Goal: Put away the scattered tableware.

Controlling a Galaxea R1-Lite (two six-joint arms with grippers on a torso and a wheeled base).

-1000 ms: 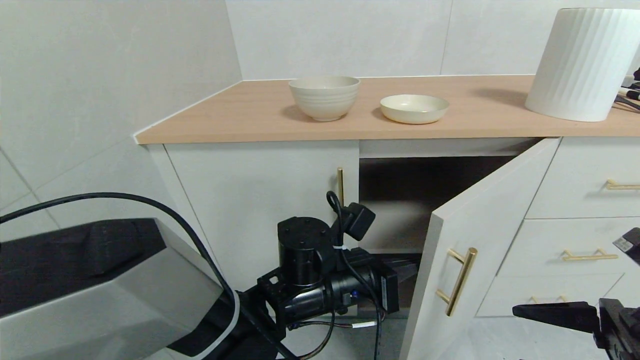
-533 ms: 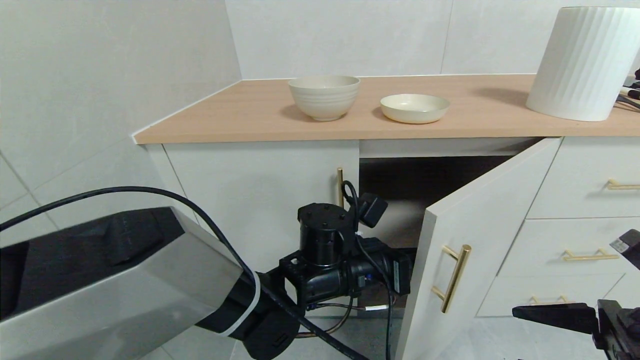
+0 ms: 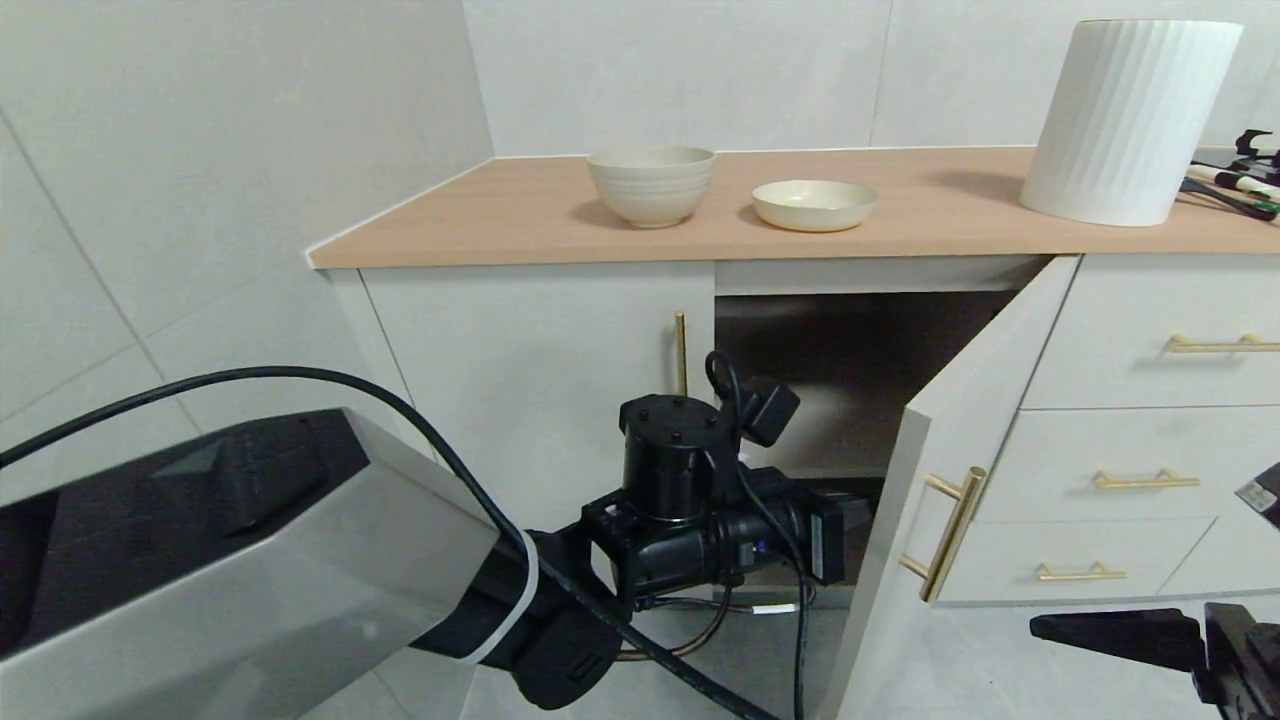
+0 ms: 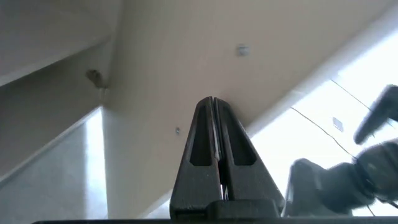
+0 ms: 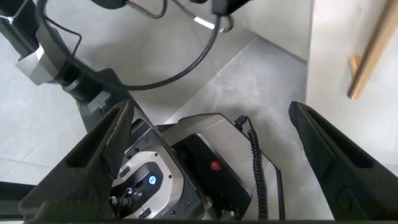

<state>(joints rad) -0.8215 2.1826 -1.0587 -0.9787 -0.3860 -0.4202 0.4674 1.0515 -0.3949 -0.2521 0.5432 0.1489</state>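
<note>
A ribbed cream bowl [image 3: 651, 185] and a shallow cream dish [image 3: 814, 204] stand side by side on the wooden countertop [image 3: 480, 225]. Below them one cabinet door [image 3: 960, 440] stands swung open, showing a dark compartment [image 3: 830, 360]. My left arm's wrist [image 3: 700, 510] is low in front of that opening, and its fingers are hidden behind the door's edge. In the left wrist view my left gripper [image 4: 213, 109] is shut and empty, its tips close to a pale panel. My right gripper [image 5: 211, 155] hangs open over the floor at the lower right, one finger [image 3: 1110, 630] showing.
A tall white ribbed container [image 3: 1130, 120] stands on the counter's right part, with pens [image 3: 1230, 185] beyond it. Drawers with gold handles [image 3: 1145, 480] fill the cabinet's right side. A tiled wall closes off the left. Grey floor tiles [image 3: 1000, 660] lie below.
The head view has shifted. My left arm has moved right and forward to the cabinet opening, and the door stands wider open. The right gripper has moved a little.
</note>
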